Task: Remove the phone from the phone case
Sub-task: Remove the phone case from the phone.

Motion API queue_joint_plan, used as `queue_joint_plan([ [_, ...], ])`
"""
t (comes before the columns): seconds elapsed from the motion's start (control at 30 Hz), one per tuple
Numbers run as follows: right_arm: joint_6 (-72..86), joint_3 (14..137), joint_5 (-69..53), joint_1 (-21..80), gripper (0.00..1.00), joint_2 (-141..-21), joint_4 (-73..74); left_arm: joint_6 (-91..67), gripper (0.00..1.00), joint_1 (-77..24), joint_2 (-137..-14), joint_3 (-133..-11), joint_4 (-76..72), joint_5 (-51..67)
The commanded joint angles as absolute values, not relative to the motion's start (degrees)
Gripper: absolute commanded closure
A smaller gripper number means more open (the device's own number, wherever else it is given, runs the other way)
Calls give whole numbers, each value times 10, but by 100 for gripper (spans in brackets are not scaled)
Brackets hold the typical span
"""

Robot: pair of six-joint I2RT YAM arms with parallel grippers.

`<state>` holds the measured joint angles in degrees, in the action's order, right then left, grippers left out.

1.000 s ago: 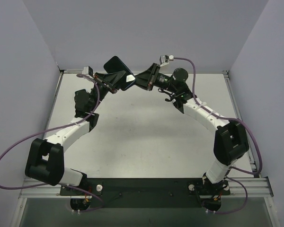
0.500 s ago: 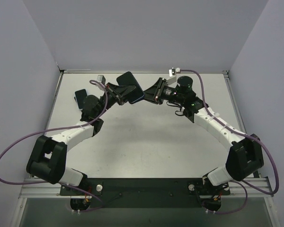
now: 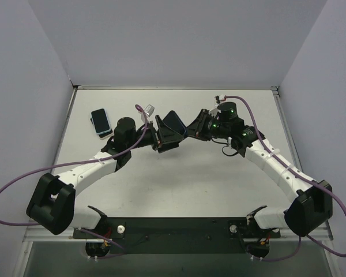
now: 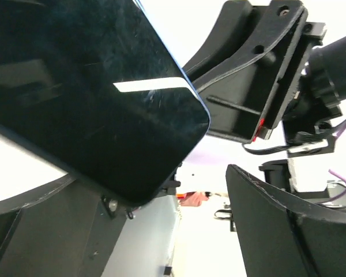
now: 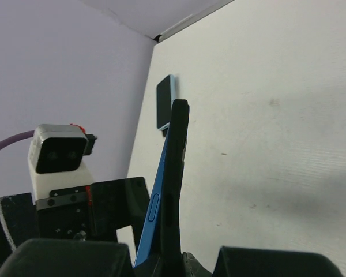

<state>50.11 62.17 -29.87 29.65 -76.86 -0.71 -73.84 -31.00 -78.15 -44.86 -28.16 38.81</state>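
The phone (image 3: 174, 122), a blue body in a black phone case (image 5: 176, 167), hangs above the table's middle between the two grippers. From the right wrist it shows edge-on: the blue edge (image 5: 154, 210) with a side button lies against the black case. My right gripper (image 5: 173, 262) is shut on its lower end, also seen from above (image 3: 192, 128). My left gripper (image 3: 165, 137) is open around the other end. In the left wrist view the glossy black face (image 4: 86, 98) fills the upper left, clear of the left gripper's right finger (image 4: 288, 225).
A second blue handset (image 3: 101, 122) lies flat at the table's far left, and shows small in the right wrist view (image 5: 165, 104). Purple cables trail from both wrists. Grey walls close off the left, back and right sides.
Both grippers came down from the back wall towards the table's middle, carrying the phone along. My left gripper has opened and let go; the right keeps its hold.
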Motion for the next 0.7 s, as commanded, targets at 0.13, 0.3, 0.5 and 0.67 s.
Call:
queue_joint_plan([
  [0.13,383,663,-174,282,100,-721,90,-564,3,-322,-783,-501,-94,329],
  [0.3,356,651,-134,295,100,-725,109,-553,3,-326,-787,-486,-68,303],
  [0.5,313,607,-34,346,100,-722,120,-536,3,-322,-771,-480,-26,270],
  [0.67,280,542,110,430,100,-727,105,-540,3,-296,-739,-454,-8,250],
])
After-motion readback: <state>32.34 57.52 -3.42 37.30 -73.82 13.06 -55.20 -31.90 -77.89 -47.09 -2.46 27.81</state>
